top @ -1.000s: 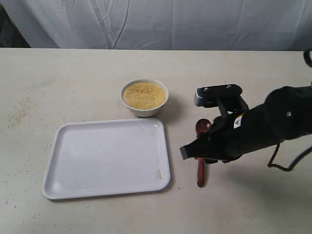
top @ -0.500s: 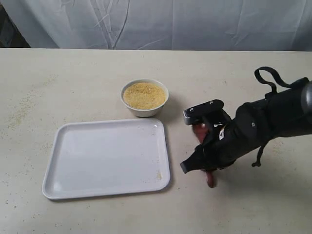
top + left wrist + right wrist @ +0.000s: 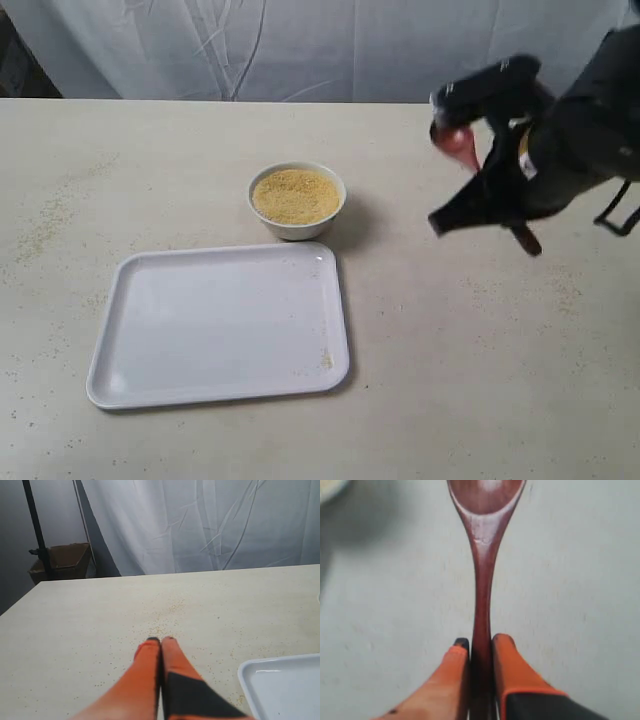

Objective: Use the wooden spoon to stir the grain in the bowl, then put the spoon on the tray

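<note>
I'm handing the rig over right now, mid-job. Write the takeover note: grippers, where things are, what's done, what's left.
Right gripper: shut on the wooden spoon by its handle, holding it above the table, to the right of the bowl in the exterior view.
Left gripper: shut, empty, over the table near a corner of the tray.
Grain: in the bowl, just beyond the tray's far right corner.
Done: spoon picked up.
Left: stir the grain, then lay the spoon on the tray.

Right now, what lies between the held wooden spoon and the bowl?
Nothing: in the exterior view only bare table shows between the wooden spoon and the bowl.
</note>
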